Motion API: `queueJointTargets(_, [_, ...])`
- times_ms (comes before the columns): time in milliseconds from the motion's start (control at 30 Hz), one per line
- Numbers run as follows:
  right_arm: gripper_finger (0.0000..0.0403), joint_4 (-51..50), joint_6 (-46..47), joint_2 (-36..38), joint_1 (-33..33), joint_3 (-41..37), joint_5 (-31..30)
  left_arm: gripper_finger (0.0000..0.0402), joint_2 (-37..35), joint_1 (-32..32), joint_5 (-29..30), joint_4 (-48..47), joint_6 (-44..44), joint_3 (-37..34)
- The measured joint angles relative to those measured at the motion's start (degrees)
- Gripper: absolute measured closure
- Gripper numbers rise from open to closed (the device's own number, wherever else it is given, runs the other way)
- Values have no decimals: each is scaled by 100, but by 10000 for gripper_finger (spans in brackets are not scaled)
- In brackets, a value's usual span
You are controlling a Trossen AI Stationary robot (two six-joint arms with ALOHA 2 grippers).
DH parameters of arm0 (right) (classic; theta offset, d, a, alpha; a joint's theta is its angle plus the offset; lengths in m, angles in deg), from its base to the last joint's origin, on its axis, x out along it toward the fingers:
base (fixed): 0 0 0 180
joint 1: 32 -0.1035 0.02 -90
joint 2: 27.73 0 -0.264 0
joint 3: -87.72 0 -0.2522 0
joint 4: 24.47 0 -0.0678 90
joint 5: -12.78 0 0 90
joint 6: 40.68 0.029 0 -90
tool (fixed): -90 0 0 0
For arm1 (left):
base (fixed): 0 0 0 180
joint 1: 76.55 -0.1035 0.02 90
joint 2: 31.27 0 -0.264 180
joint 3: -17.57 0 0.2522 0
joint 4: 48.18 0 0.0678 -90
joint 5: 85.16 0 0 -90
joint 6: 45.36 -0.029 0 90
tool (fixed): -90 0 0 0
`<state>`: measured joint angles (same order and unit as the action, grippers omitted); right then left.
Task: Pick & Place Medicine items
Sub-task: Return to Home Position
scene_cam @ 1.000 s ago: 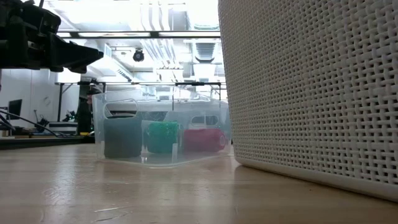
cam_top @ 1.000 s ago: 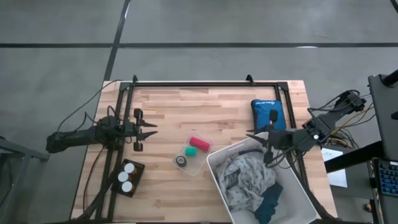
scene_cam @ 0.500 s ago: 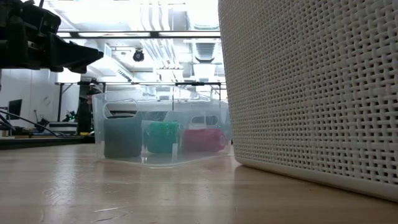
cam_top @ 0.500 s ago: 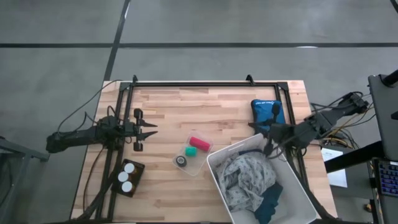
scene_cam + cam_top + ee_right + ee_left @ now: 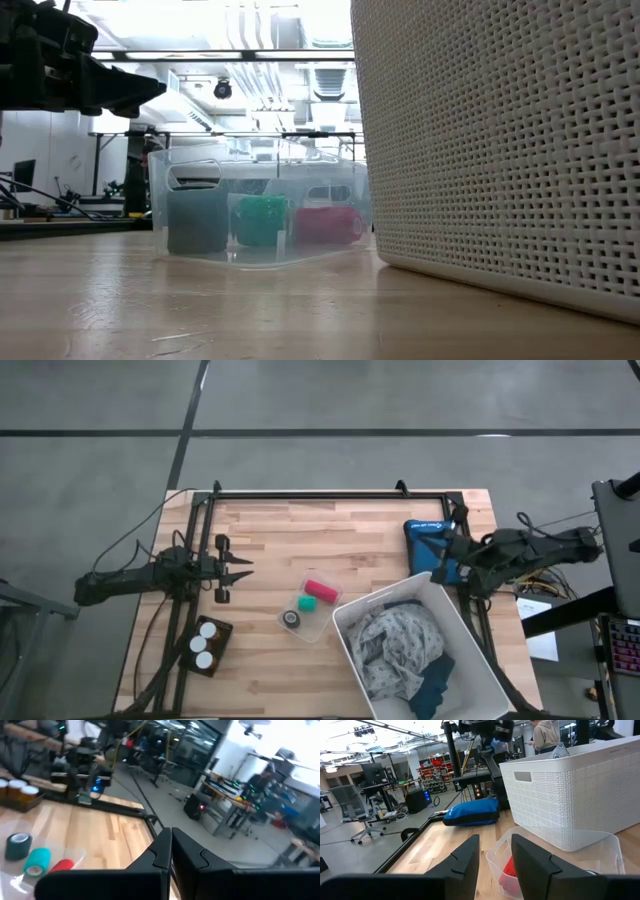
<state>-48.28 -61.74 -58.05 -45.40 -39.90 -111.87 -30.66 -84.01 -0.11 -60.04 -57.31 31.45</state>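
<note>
The medicine items, three small bottles with white caps (image 5: 205, 644), stand in a dark tray near the table's left front; the right wrist view shows them far off (image 5: 15, 787). My left gripper (image 5: 247, 566) hovers level to the far right of them, open with nothing between its fingers (image 5: 495, 857), and it also shows in the low view (image 5: 150, 88). My right gripper (image 5: 443, 552) is shut and empty (image 5: 171, 851), up in the air over the blue pouch (image 5: 430, 538) at the right.
A clear plastic tub (image 5: 310, 605) with a red, a green and a grey roll sits mid-table. A white woven basket (image 5: 470, 660) with grey patterned cloth (image 5: 395, 640) and blue cloth fills the right front. A black frame (image 5: 330, 495) edges the far side.
My right gripper has drawn back from over the basket's far rim toward the table's far right, swinging round over the blue pouch. My left gripper has kept still.
</note>
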Motion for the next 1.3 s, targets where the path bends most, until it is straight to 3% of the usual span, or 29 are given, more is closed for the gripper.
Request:
queueJointTargets(333, [394,19,1203,1271,1124,-654,81,284,0,0,0,-1,1,-1])
queueJointTargets(567, [394,224,1295,1971,1171,-1258,943,284,0,1,0,-1,1,0])
queueJointTargets(933, [394,2264,697,2902,1171,-2651,1166,284,0,1,0,-1,0,0])
queueJointTargets(1133, [394,3083,605,2987,1169,-3228,1668,284,0,1,0,-1,1,0])
queueJointTargets(1233, [394,3688,732,2990,1169,-3327,1587,284,3,1,0,-1,1,-1])
queueJointTargets(1300, [394,3995,865,2996,1169,-3349,1151,284,11,1,0,-1,1,0])
